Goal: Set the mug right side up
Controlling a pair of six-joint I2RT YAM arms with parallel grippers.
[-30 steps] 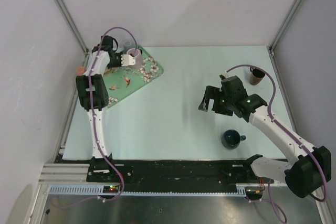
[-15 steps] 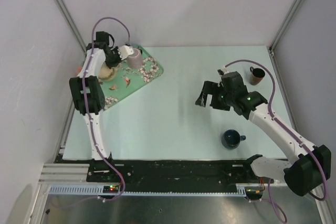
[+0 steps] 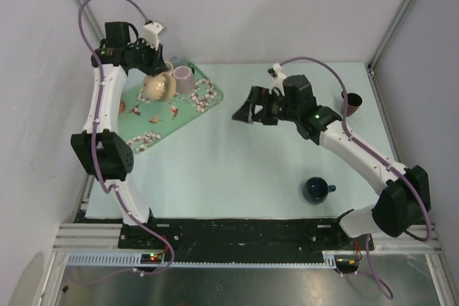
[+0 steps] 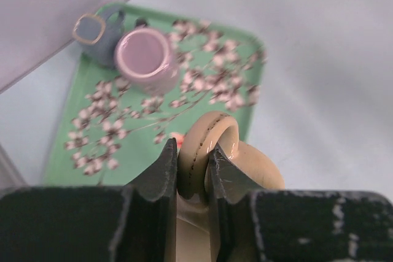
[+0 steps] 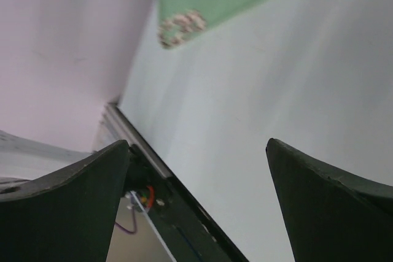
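Mug, cream (image 4: 261,167), hangs from the left hand (image 4: 191,154). The fingers are pinching its handle (image 4: 206,133) flat-on, one pad on each face of the ring. The body sits under and just past the fingertips and looks to be clear of the tray (image 4: 132,145) below. Which way the mouth faces: cannot tell from either view.

Beyond the fingertips, on the tray: a pink mug (image 4: 144,56), and touching it on its far side a grey-blue mug (image 4: 98,29).

The right hand (image 5: 196,170) is spread wide and holds nothing, out over bare table (image 3: 251,170) and well apart from the left. A dark blue mug (image 3: 315,190) and a brown cup (image 3: 351,103) stand to its right on the table, not involved.

Step in hand (judgement): mug is carried by the handle, with reorienting and setting down not yet done.

Risks:
- The grip is on the handle ring only, so the heavy body could swivel about the pinch when the wrist rolls. The mug would end up tilted rather than upright.
- The glazed handle may slip between the pads, and a drop would land on the tray.
- The pink mug is near the likely set-down spot. A swinging body could knock it.
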